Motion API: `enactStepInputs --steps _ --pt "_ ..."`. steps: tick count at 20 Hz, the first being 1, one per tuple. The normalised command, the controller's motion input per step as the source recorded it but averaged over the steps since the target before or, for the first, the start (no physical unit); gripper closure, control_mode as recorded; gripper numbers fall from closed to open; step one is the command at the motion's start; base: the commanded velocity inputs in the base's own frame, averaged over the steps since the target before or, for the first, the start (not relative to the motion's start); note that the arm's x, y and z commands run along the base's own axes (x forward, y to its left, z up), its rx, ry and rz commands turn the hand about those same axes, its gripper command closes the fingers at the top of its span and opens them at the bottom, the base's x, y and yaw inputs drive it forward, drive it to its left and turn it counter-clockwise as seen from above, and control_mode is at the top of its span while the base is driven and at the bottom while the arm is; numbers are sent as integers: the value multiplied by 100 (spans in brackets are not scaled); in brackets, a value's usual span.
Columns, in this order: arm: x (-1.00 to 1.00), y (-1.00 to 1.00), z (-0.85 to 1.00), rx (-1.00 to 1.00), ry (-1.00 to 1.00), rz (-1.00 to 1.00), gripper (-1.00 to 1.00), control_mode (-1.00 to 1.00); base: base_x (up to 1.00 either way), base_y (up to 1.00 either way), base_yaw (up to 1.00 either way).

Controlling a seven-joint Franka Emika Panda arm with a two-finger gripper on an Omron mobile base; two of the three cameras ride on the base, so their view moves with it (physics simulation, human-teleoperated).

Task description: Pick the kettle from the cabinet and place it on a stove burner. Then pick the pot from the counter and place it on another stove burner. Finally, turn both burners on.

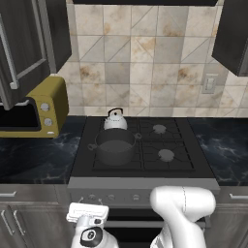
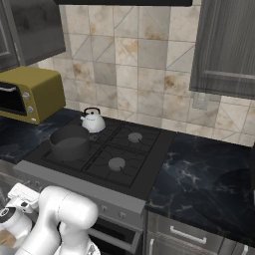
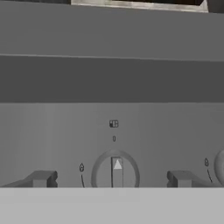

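Observation:
The silver-white kettle (image 1: 115, 120) (image 2: 92, 121) stands on the cooktop's rear left burner. Just in front of it, the dark grey pot (image 1: 115, 146) (image 2: 69, 142) sits on the front left burner. Both right burners (image 1: 166, 155) (image 2: 116, 163) are bare. My gripper (image 1: 88, 207) (image 2: 22, 196) (image 3: 113, 178) hangs low before the stove's front panel, open, holding nothing. In the hand view a round knob (image 3: 115, 173) with a white pointer lies between the two fingertips (image 3: 41, 178), which stay apart from it. The cabinet (image 1: 29, 38) hangs at upper left with its door shut.
A yellow toaster oven (image 1: 41, 106) (image 2: 30, 92) stands on the black marble counter (image 1: 34, 155) (image 2: 209, 174) left of the stove. Another wall cabinet (image 1: 232, 34) (image 2: 224, 45) hangs at right. A second knob's edge (image 3: 220, 166) shows to the right on the panel.

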Motion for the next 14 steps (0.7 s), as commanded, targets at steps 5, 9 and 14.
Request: enactStepInputs --steps 5,9,14 --pt "-8 0 0 -2 -6 0 -100 -100 0 0 0" --pt "0 0 1 -2 -5 0 -100 -100 0 0 0" --pt "1 0 0 -1 -1 0 -100 -100 0 0 0"
